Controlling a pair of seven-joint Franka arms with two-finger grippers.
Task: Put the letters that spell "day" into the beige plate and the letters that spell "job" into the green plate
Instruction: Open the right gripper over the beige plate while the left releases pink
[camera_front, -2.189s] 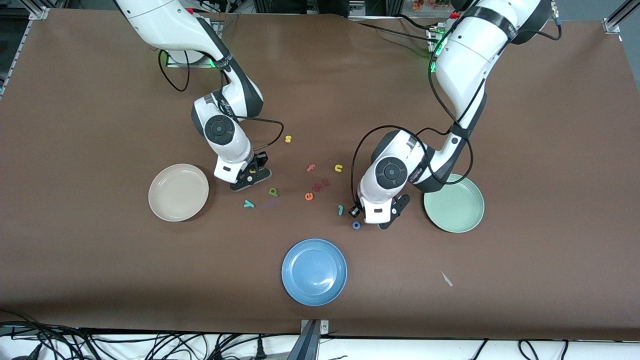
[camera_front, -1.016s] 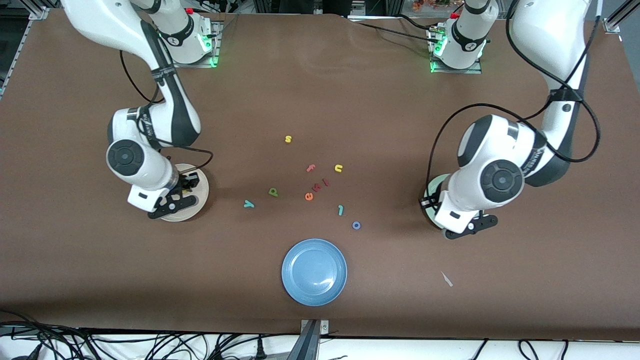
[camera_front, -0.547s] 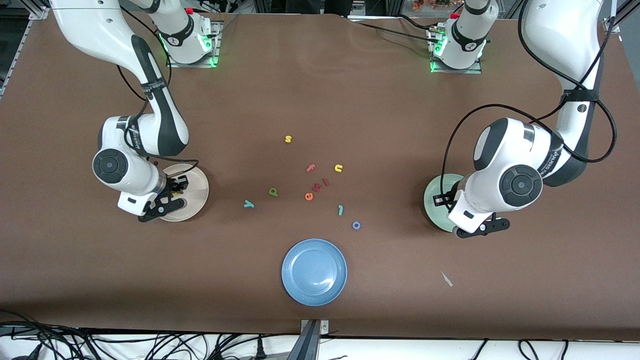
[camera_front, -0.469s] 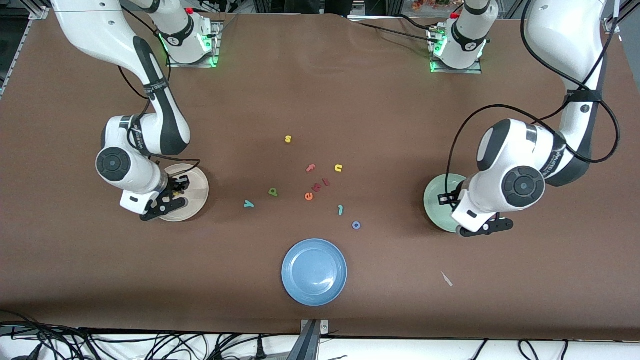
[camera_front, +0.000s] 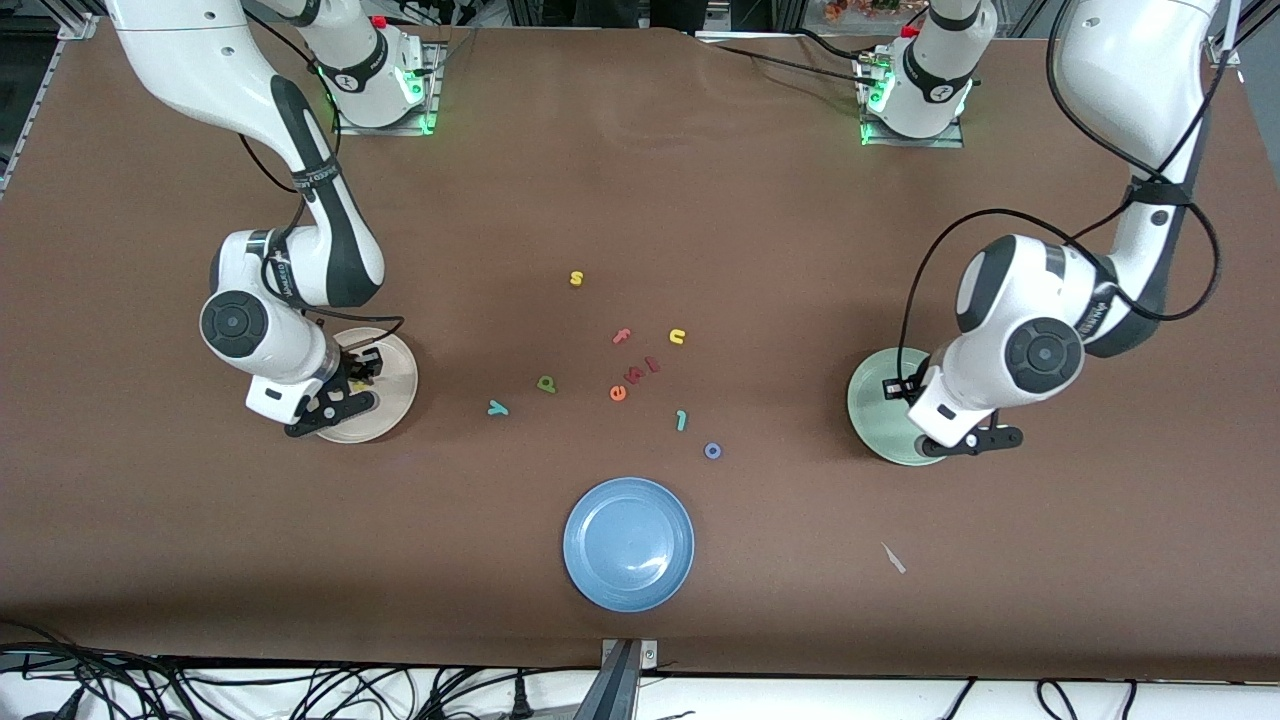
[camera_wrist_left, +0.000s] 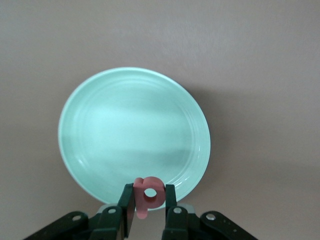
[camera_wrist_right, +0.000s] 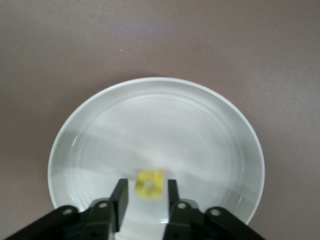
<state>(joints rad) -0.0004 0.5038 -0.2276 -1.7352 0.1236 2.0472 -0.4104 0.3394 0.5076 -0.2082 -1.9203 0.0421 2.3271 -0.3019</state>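
Note:
My right gripper (camera_front: 350, 386) (camera_wrist_right: 146, 188) hangs open over the beige plate (camera_front: 392, 372) (camera_wrist_right: 200, 130). A yellow rounded letter (camera_wrist_right: 150, 185) shows blurred between its fingers, clear of both pads. My left gripper (camera_front: 940, 425) (camera_wrist_left: 149, 191) is shut on the pinkish-red "b" (camera_wrist_left: 155, 186) over the rim of the green plate (camera_front: 872, 400) (camera_wrist_left: 110, 125). On the table between the plates lie the green rounded letter (camera_front: 546, 383), teal "y" (camera_front: 497, 408), teal "j" (camera_front: 681, 421) and blue "o" (camera_front: 712, 451).
Other letters lie mid-table: a yellow "s" (camera_front: 576, 278), pink "f" (camera_front: 622, 336), yellow "u" (camera_front: 677, 337) and orange "e" (camera_front: 618, 393) with two small reddish letters beside it. A blue plate (camera_front: 628, 543) sits nearer the front camera.
Both arms carried a letter from mid-table to their plates. In the last half second the right gripper opened, letting go of the yellow letter. The left gripper shifted slightly over the green plate.

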